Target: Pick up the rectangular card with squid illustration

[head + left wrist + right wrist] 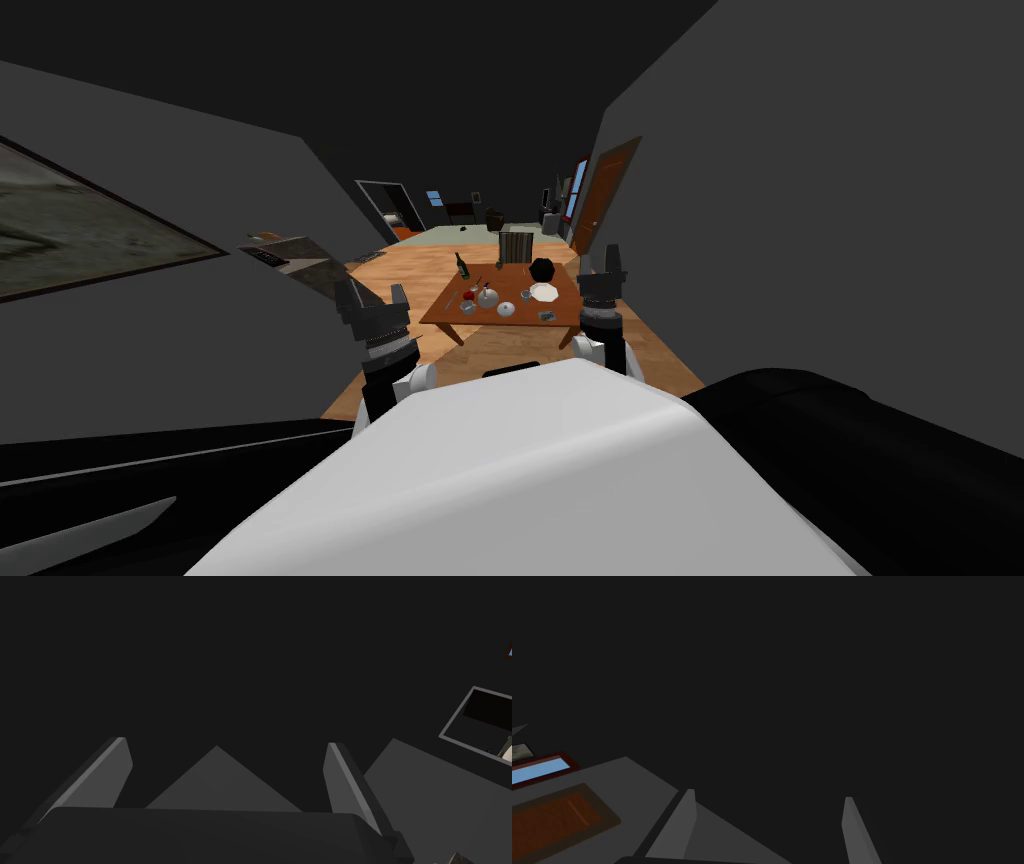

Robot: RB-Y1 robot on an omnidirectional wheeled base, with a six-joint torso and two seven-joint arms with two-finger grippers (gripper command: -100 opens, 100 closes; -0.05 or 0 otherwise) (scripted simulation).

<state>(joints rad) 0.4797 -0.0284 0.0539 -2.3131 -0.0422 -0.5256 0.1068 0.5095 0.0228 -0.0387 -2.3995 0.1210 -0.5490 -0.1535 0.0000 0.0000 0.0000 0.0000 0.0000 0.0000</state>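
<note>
- far left of the frame, a framed picture (90,235) hangs on the dark grey wall, slanting with the camera's roll.
- next along that wall, left of centre, a grey counter (295,258) juts out; the small things on top are too small to name.
- and here's the left gripper (372,294), lower centre-left, raised just above the tip of the chest. in its wrist view the fingers (107,773) stand wide apart: released, nothing between them.
- centre frame, the wooden table (440,312) sits on a wood floor, well ahead of both grippers.
- on it, a green bottle (462,265) stands upright at the back left corner.
- then a grey teapot-like vessel (487,296) in the middle, and a white bowl (506,309) just in front and right of it.
- a slat-backed chair (516,246) stands at the table's far side, top centre of the spread.
- right half of the table: a white plate (544,292), with a lumpy black object (542,269) right behind it.
- there's the target: the card (547,316), a small dark rectangle lying flat near the table's front edge toward the right corner. it is in front of the plate, right of the bowl, and apart from both grippers. its print is too small to read.
- the right gripper (600,262) is up just right of centre, overlapping the table's right edge in the frame. its fingers (682,826) are parted in the wrist view: released and empty.
- above it, upper right of centre, an orange-brown door (605,195) stands shut in the grey wall.
</note>
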